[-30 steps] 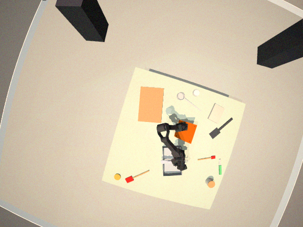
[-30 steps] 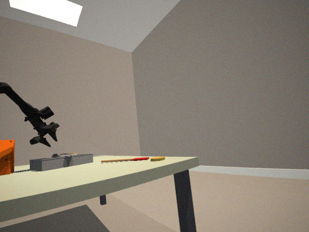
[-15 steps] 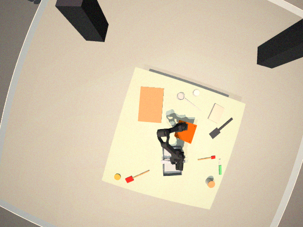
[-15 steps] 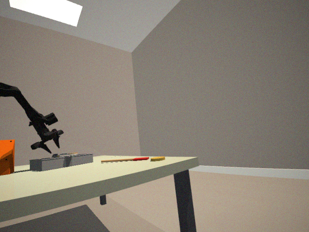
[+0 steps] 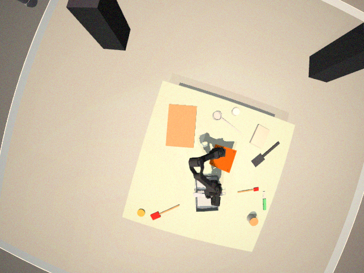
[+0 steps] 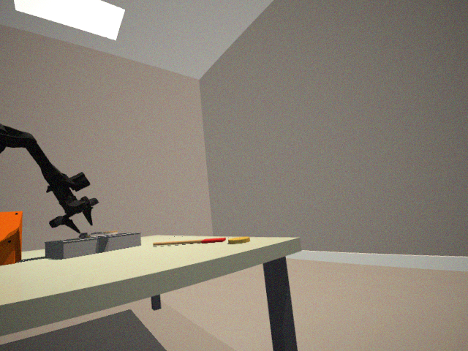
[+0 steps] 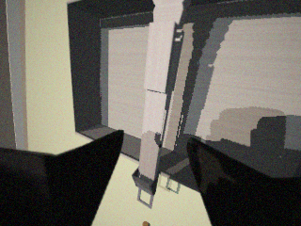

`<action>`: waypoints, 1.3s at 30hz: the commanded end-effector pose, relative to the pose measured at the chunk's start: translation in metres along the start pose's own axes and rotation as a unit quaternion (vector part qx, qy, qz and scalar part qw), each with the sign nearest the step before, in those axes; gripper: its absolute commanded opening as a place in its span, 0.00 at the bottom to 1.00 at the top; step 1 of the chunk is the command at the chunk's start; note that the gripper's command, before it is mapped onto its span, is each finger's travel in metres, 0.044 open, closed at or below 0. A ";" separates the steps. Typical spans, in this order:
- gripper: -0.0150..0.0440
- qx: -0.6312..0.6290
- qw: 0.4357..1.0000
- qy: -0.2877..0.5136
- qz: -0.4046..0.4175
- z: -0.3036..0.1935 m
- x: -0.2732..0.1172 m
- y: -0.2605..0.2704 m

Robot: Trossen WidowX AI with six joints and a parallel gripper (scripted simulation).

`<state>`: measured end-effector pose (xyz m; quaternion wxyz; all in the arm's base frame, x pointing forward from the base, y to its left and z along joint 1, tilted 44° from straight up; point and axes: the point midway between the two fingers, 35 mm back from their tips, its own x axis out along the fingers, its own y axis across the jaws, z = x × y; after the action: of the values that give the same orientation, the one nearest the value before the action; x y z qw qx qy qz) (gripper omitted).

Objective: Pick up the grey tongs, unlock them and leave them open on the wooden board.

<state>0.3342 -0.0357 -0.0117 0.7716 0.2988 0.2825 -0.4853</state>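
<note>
The grey tongs point(image 5: 198, 194) point(image 7: 160, 56) lie across the roasting tin point(image 5: 207, 209) point(image 6: 102, 245) point(image 7: 87, 71). Their arms lie close together, and small wire loops at one end stick out past the tin's rim. My gripper point(image 6: 85, 228) point(image 7: 155, 138) is open and points down at a slant, its fingertips low over the tin's near edge. In the wrist view the fingertips appear on either side of the tongs near the looped end, with gaps to both. The tongs are not gripped. The wooden board point(image 5: 181, 125) lies flat, away from the tin. The gravity lock's state cannot be made out.
An orange block point(image 5: 227, 161) point(image 6: 9, 241) stands by the arm's base. A red-headed spatula point(image 5: 154, 215) point(image 6: 213, 240) and yellow disc point(image 5: 141, 212) point(image 6: 238, 240) lie on one side of the tin; a red-headed tool point(image 5: 256, 189), green-handled tool point(image 5: 264, 204) and orange-topped cylinder point(image 5: 253, 221) are on the other.
</note>
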 end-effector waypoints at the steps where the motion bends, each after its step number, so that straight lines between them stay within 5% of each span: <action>1: 0.69 -0.001 1.000 0.000 0.001 0.000 0.007 0.002; 39: 0.69 -0.001 1.000 -0.002 0.001 0.001 0.069 0.001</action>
<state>0.3582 -0.0736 -0.0567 0.7720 0.2970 0.2802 -0.4871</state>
